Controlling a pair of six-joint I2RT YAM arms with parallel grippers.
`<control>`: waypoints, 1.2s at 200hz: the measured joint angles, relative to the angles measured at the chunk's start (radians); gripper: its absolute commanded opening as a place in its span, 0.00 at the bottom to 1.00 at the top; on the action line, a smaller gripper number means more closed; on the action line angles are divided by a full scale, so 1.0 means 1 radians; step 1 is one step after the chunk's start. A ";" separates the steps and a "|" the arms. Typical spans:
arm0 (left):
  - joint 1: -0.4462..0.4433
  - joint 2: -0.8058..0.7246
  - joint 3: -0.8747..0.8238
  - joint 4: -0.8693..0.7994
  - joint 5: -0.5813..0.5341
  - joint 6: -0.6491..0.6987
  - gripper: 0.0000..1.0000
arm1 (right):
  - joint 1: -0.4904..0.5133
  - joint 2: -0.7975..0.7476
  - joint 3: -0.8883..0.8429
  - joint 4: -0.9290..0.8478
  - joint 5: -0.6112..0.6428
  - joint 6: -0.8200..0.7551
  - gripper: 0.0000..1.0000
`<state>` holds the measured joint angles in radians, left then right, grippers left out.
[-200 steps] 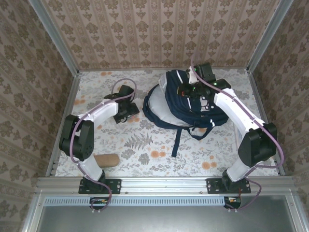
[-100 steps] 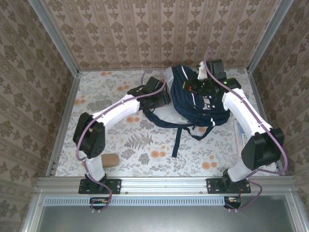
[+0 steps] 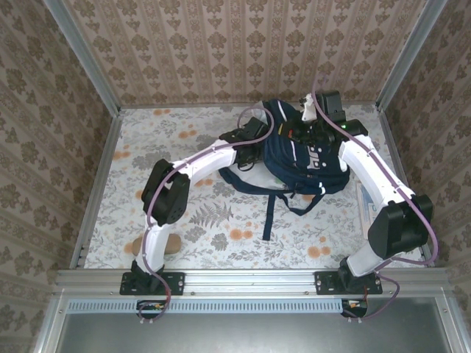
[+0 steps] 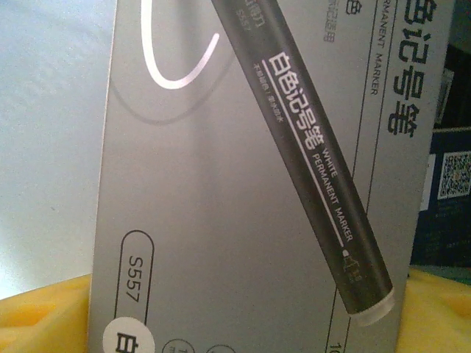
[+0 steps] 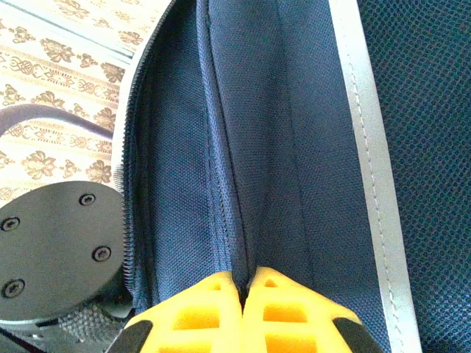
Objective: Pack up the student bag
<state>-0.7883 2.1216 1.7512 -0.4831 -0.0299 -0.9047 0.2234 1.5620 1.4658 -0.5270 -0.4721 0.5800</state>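
Note:
The student bag, navy with a white stripe, lies at the back right of the table. My right gripper is shut on a fold of the bag's fabric next to the open zipper and holds it up. My left gripper reaches to the bag's left side at the opening. It is shut on a grey marker box printed with a white permanent marker; the box sits between its yellow fingers. The inside of the bag is hidden.
A tan block lies near the left arm's base. A flat pale thing lies at the table's right edge beside the right arm. The bag's dark straps trail toward the front. Walls close in the table.
The left arm has swung from the table's left middle to the bag's opening, carrying the box. The right gripper lifted the bag's flap up and back, then held still.

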 measured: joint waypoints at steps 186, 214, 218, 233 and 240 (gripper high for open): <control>-0.093 -0.098 -0.174 -0.026 -0.013 -0.091 1.00 | -0.010 0.000 -0.026 0.015 -0.015 0.001 0.03; -0.088 -0.108 -0.174 -0.056 -0.030 -0.091 1.00 | -0.010 0.000 -0.032 0.027 -0.025 0.001 0.03; -0.088 -0.108 -0.174 -0.058 -0.031 -0.091 1.00 | -0.010 0.000 -0.033 0.029 -0.026 0.001 0.03; -0.087 -0.111 -0.174 -0.063 -0.031 -0.090 1.00 | -0.010 0.000 -0.035 0.031 -0.029 0.001 0.03; -0.087 -0.116 -0.174 -0.064 -0.031 -0.090 1.00 | -0.010 0.000 -0.035 0.031 -0.030 0.001 0.03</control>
<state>-0.8757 2.0056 1.5772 -0.5476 -0.0608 -0.9947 0.2138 1.5623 1.4307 -0.4957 -0.5022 0.5808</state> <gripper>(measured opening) 0.999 0.067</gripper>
